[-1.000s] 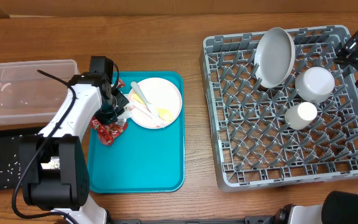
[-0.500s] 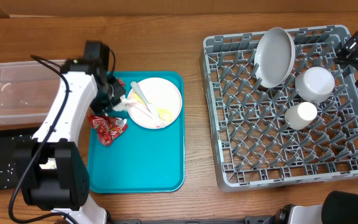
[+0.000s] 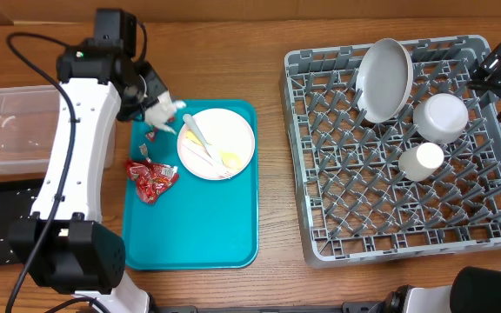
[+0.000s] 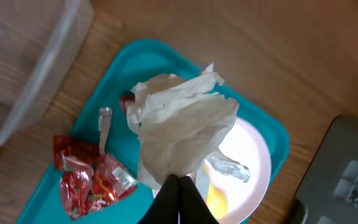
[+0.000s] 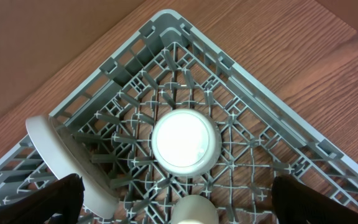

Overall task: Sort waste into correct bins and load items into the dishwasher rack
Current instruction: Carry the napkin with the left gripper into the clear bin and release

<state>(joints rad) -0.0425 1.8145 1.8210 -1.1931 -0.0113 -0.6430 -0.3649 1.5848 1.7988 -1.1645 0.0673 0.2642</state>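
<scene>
Just right of the clear tub (image 3: pixel 16 130), above a corner of the teal tray (image 3: pixel 190 243), the left pincer (image 4: pixel 179 190) pinches the crumpled napkin (image 4: pixel 179 127), tips pressed tight, seen from both the wrist and overhead. Far right, the right pincer (image 5: pixel 179 194) hangs spread wide over the white bowl (image 5: pixel 185 140) in the rack (image 5: pixel 253 134).

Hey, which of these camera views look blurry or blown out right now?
Overhead: sharp, evenly lit, only soft shadows. Left wrist: the crumpled napkin sits close to the lens and looks slightly soft, and the clear tub is blurred. Right wrist: the white bowl is blown out to featureless white; the right fingers are dark blurs in the corners.
</scene>
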